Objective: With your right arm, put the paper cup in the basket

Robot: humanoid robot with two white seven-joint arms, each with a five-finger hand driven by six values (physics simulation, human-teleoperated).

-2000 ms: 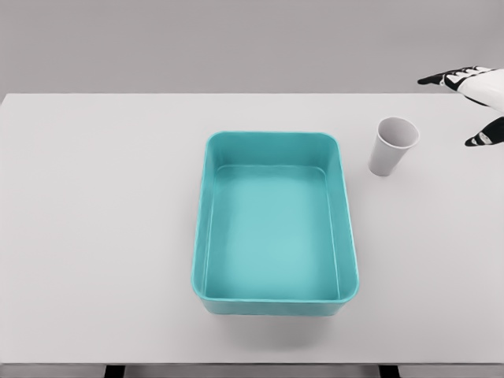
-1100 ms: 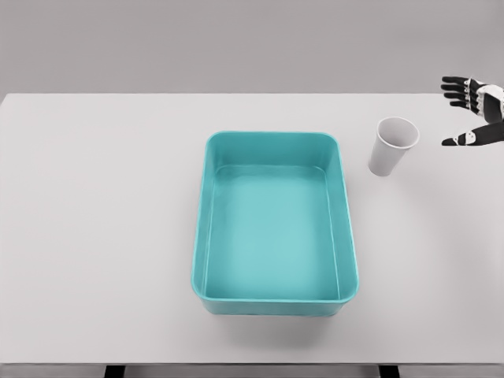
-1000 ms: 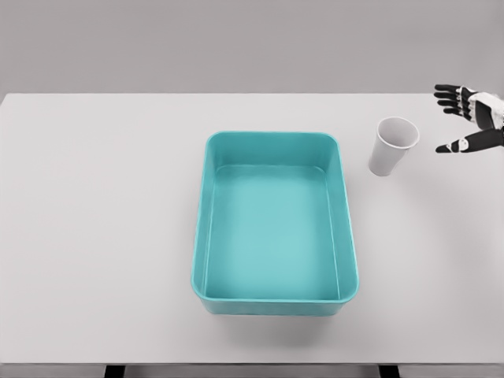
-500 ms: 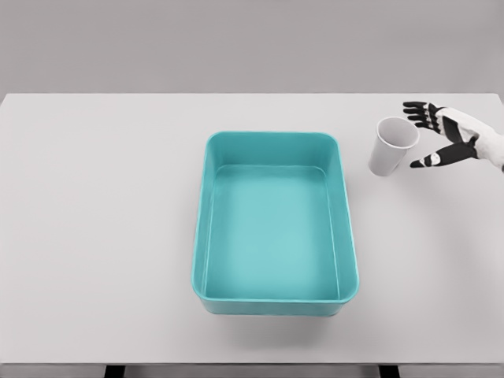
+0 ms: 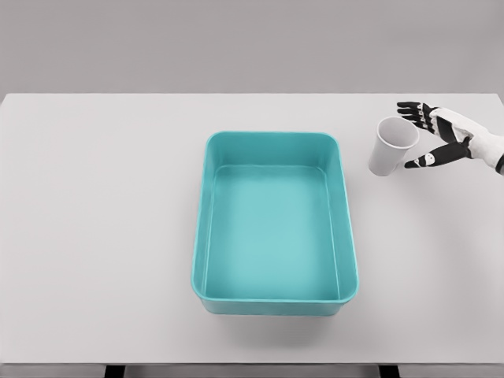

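Note:
A white paper cup (image 5: 390,146) stands upright on the table, to the right of the teal basket (image 5: 273,223) and level with its far end. My right hand (image 5: 415,135) comes in from the right edge and sits just right of the cup. Its fingers (image 5: 413,109) are spread behind the cup's rim and the thumb reaches toward the cup's near side; whether they touch the cup I cannot tell. The hand is open and holds nothing. The basket is empty. My left arm does not show.
The white table (image 5: 102,220) spans the whole view, with its front edge at the bottom of the picture. A grey wall lies behind it.
The right hand has moved left from the right edge of the view to the cup's side, turning so its fingers and thumb flank the cup. The cup and basket have not moved.

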